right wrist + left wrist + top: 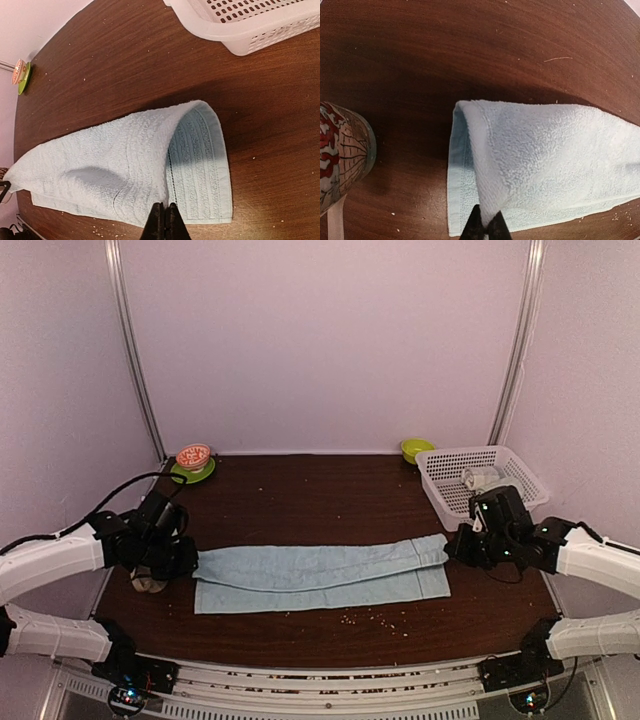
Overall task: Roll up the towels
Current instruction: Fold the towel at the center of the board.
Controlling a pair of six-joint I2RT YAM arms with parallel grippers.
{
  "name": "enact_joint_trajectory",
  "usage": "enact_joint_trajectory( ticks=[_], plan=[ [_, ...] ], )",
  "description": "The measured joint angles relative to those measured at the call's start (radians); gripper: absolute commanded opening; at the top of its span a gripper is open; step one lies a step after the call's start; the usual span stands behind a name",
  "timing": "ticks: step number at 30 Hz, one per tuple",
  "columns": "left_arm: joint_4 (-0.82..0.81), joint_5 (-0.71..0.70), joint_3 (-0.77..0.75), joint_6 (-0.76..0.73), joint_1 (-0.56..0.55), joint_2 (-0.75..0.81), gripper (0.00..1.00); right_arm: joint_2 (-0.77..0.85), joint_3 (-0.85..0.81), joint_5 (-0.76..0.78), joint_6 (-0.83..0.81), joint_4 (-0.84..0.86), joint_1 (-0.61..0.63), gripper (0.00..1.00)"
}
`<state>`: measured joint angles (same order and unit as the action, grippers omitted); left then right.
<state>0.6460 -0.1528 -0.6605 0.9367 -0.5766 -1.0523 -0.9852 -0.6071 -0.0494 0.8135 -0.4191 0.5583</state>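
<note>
Surface (300, 500): dark wood-grain top, walled in by pale panels at the rear and sides.
Light blue towel (320, 578): lies stretched from left to right across the front half of the surface, parallel to the front edge. It is doubled lengthwise, the upper layer set a little toward the rear, so a strip of the lower layer shows along the front.
Left tool (485, 227): fingers pressed together, pinching the upper layer at the towel's left end; the cloth rises from the surface to the fingertips.
Right tool (165, 220): fingers pressed together, pinching the upper layer at the towel's right end, where the cloth curls over and shows its ribbed border.
Pale towel (481, 478): bundled inside the basket; its colour is hard to tell.
Basket (438, 490): white, perforated, at the right rear corner of the surface.
Mug (342, 150): red-patterned, just off the blue towel's left end, apart from it.
Green plate (192, 472): left rear corner, with a red-patterned bowl (193, 455) on it.
Green bowl (416, 449): rear edge, just beside the basket.
Crumbs (375, 618): scattered near the front edge.
</note>
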Motion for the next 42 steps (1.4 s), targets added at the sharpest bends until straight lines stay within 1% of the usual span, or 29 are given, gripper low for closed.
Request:
enact_joint_trajectory(
  ticks=[3,11,23,29,42],
  plan=[
    [0.006,0.005,0.000,-0.005,0.000,-0.001,0.00,-0.006,0.011,0.002,-0.026,-0.006,-0.015,0.00],
    [0.001,0.026,0.025,-0.004,0.000,-0.004,0.00,-0.026,0.103,0.004,-0.051,-0.010,-0.054,0.00],
    [-0.047,0.046,0.101,0.012,0.000,-0.035,0.00,-0.080,0.143,-0.024,-0.050,0.038,-0.058,0.00],
    [-0.062,0.049,0.111,0.017,0.000,-0.058,0.00,-0.109,0.160,-0.047,-0.045,0.075,-0.060,0.00],
    [-0.077,0.064,0.150,0.038,0.000,-0.059,0.00,-0.134,0.208,-0.070,-0.039,0.114,-0.060,0.00]
  ],
)
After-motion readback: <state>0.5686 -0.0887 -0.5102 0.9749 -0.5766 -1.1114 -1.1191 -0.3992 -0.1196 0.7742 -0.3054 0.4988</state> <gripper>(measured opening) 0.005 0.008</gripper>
